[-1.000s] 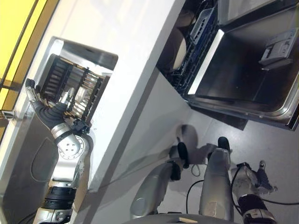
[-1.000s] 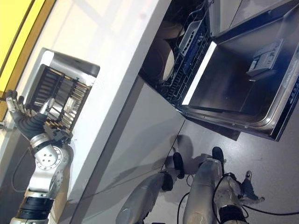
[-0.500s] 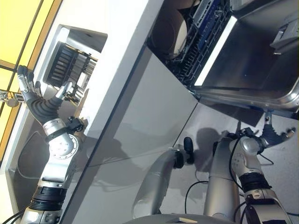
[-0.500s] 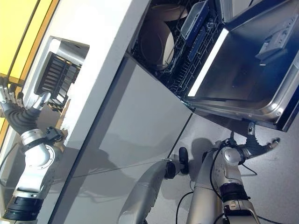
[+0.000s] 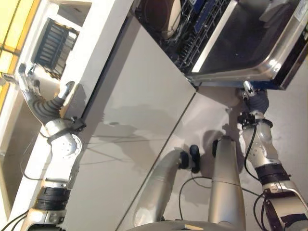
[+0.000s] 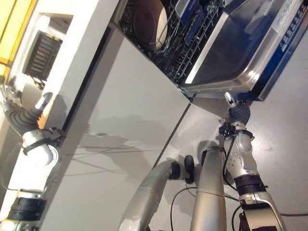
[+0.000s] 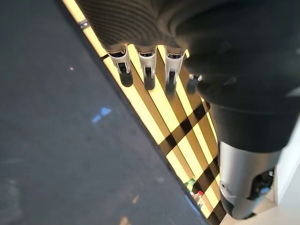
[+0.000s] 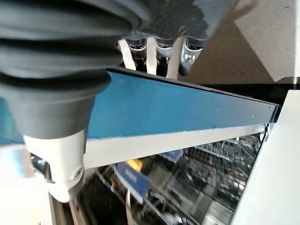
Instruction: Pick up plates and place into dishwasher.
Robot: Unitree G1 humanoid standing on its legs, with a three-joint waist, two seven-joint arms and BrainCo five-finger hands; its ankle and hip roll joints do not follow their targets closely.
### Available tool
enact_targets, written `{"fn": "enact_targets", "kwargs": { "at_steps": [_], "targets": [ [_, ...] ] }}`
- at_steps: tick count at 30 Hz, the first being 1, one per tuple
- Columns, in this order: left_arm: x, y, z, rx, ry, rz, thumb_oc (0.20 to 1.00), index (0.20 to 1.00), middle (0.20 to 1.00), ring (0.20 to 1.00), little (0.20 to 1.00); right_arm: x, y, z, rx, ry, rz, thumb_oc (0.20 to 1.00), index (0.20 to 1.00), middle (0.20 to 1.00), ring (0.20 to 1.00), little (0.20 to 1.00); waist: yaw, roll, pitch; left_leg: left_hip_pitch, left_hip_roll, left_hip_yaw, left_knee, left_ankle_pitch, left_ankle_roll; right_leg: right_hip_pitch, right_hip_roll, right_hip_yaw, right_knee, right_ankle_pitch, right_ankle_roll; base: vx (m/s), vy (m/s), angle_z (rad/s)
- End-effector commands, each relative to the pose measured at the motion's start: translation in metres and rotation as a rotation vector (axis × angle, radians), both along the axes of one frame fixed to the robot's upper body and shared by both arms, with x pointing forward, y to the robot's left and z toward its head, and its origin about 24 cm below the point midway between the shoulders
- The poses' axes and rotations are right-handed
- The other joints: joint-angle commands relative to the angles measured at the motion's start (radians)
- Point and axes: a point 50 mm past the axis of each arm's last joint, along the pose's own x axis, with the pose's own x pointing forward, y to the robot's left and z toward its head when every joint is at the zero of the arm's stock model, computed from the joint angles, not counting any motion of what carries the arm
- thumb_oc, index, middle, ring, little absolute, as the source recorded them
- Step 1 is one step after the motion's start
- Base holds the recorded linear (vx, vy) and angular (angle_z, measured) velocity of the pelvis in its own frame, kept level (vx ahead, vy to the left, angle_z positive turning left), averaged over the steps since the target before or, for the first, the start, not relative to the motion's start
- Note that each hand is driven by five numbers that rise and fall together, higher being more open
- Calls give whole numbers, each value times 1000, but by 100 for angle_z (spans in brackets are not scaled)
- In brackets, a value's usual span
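While my right hand (image 5: 254, 98) has come up under the dishwasher door (image 5: 240, 43), fingers straight against its edge, my left hand (image 5: 41, 96) hangs open by the counter (holding nothing). One plate (image 6: 150, 21) already stands in the rack; closing seems next.

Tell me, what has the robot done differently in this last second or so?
Its right hand rose from low beside the legs to the front edge of the open dishwasher door, fingers going under it. The left hand stayed raised and open by the dish rack at the counter, holding nothing. The camera tilted too, so the whole scene shifted. The plate in the dishwasher's rack looks unmoved.
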Motion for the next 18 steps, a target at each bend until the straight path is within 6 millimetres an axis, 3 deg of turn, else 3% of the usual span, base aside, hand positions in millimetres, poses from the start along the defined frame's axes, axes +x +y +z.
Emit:
{"fn": "enact_targets", "kwargs": {
  "at_steps": [1, 10, 18],
  "targets": [
    [-2, -12, -41, -65, 169, -76, 1000, 1000, 1000, 1000, 1000, -17, 77, 177, -317, -716, 305, 1000, 1000, 1000, 1000, 1000, 10, 34, 116, 13, 14, -4, -56, 88, 20, 67, 16, 16, 15, -11, -30, 9, 70, 9],
    [-2, -8, -38, -81, 170, -87, 1000, 1000, 1000, 1000, 1000, -24, 78, 193, -366, -741, 315, 1000, 1000, 1000, 1000, 1000, 29, 11, 116, 79, 2, -24, -94, 95, 20, 145, 3, -8, -49, 7, -30, 23, 56, 2],
    [-3, -3, -43, -93, 195, -79, 1000, 1000, 1000, 1000, 1000, -23, 81, 188, -360, -734, 324, 1000, 1000, 1000, 1000, 1000, 74, -23, 97, 206, -19, -64, -158, 93, 18, 308, -27, -61, -133, 8, -31, 84, 81, 12]
  ]
}}
